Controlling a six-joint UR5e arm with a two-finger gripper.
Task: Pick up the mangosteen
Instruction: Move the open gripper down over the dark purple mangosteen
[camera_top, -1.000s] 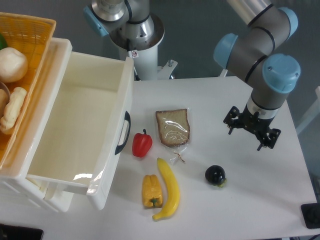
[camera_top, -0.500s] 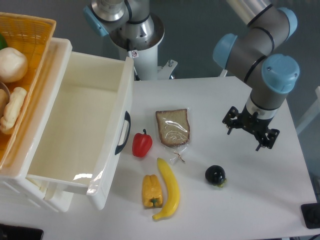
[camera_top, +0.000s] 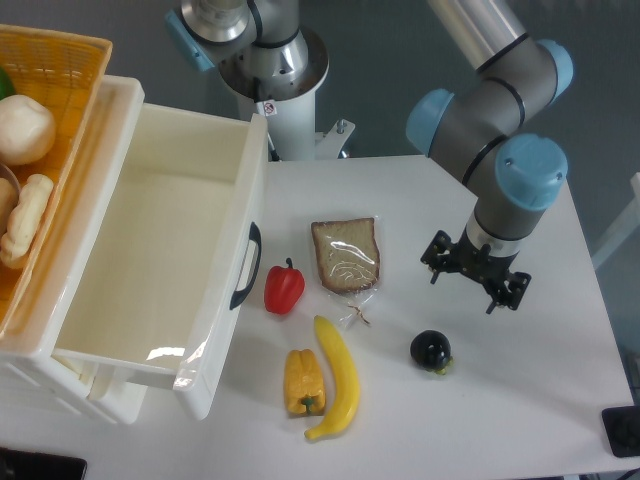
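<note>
The mangosteen (camera_top: 431, 350) is a small glossy near-black fruit with a green calyx. It lies on the white table (camera_top: 520, 420), right of the banana. My gripper (camera_top: 473, 277) hangs above the table, up and to the right of the mangosteen and apart from it. Its fingers point down, stand open and hold nothing.
A bagged slice of bread (camera_top: 346, 255), a red pepper (camera_top: 284, 288), a yellow pepper (camera_top: 303, 381) and a banana (camera_top: 338, 378) lie left of the mangosteen. An open white drawer (camera_top: 170, 250) and a yellow basket (camera_top: 50, 110) stand at the left.
My gripper and arm have moved left and slightly down, closer to the mangosteen. The objects on the table have not moved.
</note>
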